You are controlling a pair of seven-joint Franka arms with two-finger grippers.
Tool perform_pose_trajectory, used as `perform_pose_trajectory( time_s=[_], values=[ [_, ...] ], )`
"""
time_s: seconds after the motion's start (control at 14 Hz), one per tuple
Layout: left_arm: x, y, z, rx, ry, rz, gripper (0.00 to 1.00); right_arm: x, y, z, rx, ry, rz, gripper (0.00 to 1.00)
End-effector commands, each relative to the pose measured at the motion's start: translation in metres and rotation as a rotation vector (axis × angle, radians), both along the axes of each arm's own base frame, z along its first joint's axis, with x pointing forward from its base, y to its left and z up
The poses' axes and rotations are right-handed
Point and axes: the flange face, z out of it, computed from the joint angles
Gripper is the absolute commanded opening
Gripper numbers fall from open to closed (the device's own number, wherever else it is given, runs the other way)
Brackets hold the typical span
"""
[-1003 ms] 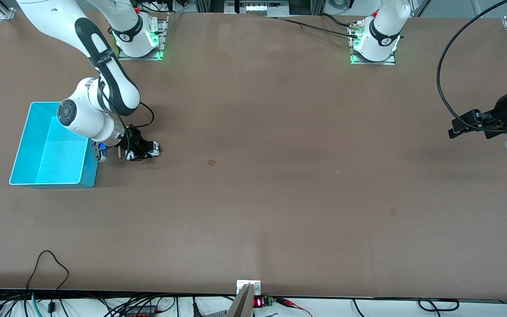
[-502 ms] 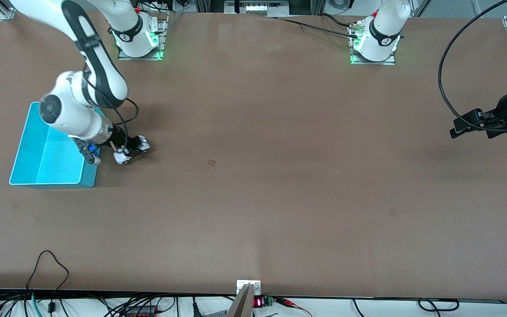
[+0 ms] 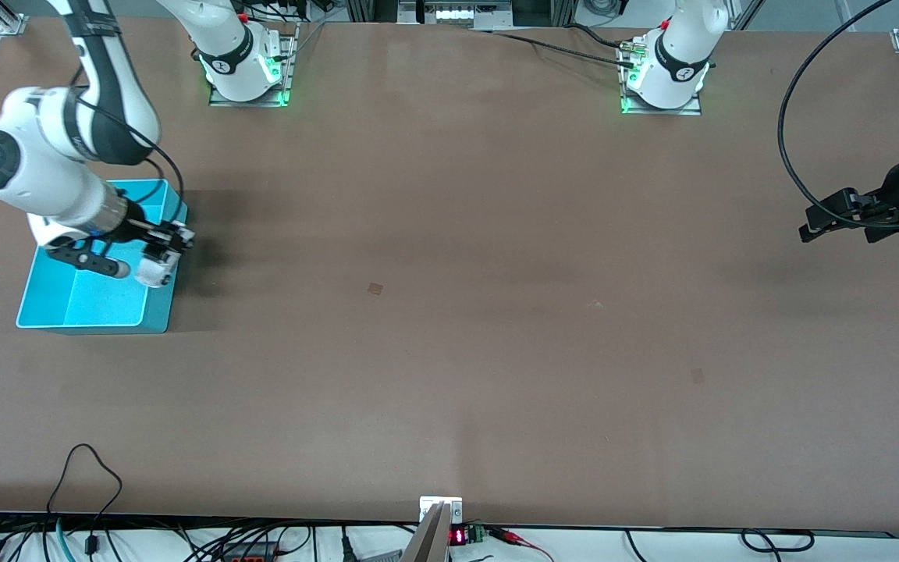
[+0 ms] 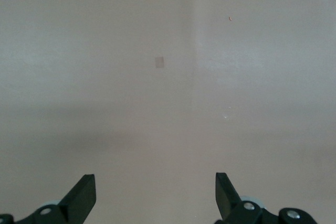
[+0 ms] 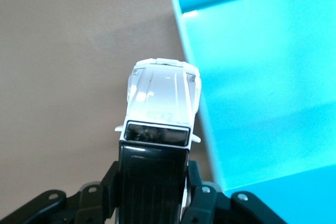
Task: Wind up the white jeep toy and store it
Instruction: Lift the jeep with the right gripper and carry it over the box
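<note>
My right gripper (image 3: 162, 251) is shut on the white jeep toy (image 3: 154, 271), a small white car with a black roof. It holds the toy in the air over the rim of the turquoise bin (image 3: 51, 317) on the side toward the table's middle. In the right wrist view the jeep (image 5: 160, 103) sticks out from between the fingers (image 5: 202, 195), with the bin's wall (image 5: 191, 82) right beside it. My left gripper (image 3: 812, 228) is open and empty, waiting above the table at the left arm's end; its fingertips (image 4: 84, 195) show over bare table.
The bin stands at the right arm's end of the table. A small square mark (image 3: 374, 289) lies on the brown tabletop near the middle. Cables (image 3: 83, 476) hang along the edge nearest the front camera.
My right arm has lifted the jeep off the table and carried it toward the bin, from beside the bin to over its rim. The left arm has barely moved.
</note>
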Motion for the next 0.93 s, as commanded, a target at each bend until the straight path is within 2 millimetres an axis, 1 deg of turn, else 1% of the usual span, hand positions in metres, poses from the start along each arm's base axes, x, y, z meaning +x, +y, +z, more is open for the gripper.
perform_pose_trajectory(
  time_s=[0.0, 0.07, 0.14, 0.29, 0.36, 0.5, 0.64, 0.72, 0.79, 0.86],
  values=[
    [-0.004, -0.002, 0.007, 0.017, 0.006, 0.006, 1.0, -0.005, -0.042, 0.011, 0.003, 0.006, 0.193, 0.0],
    [-0.004, -0.002, 0.004, 0.017, 0.011, 0.006, 1.0, -0.007, -0.06, 0.01, 0.007, 0.006, 0.222, 0.0],
    [-0.005, -0.002, 0.005, 0.017, 0.009, 0.005, 1.0, -0.009, -0.073, 0.008, 0.01, 0.004, 0.241, 0.0],
    [-0.004, -0.002, 0.003, 0.017, 0.011, 0.005, 1.0, -0.01, -0.09, 0.002, 0.014, -0.005, 0.282, 0.0],
    [-0.004, -0.002, 0.003, 0.017, 0.011, 0.005, 1.0, -0.01, -0.093, -0.002, 0.014, -0.002, 0.272, 0.0],
    [-0.005, -0.003, 0.003, 0.017, 0.014, 0.005, 1.0, -0.014, -0.113, -0.022, 0.02, 0.01, 0.231, 0.0],
    [-0.007, -0.003, 0.001, 0.017, 0.032, 0.002, 1.0, -0.014, -0.125, -0.052, 0.022, 0.023, 0.22, 0.0],
    [-0.007, -0.004, 0.002, 0.018, 0.032, 0.0, 1.0, -0.013, -0.131, -0.065, -0.007, 0.031, 0.247, 0.0],
    [-0.007, -0.005, 0.002, 0.02, 0.032, -0.001, 1.0, -0.015, -0.142, -0.076, -0.027, 0.039, 0.246, 0.0],
    [-0.007, -0.005, 0.002, 0.02, 0.032, -0.001, 1.0, -0.016, -0.147, -0.088, -0.026, 0.045, 0.236, 0.0]
  ],
)
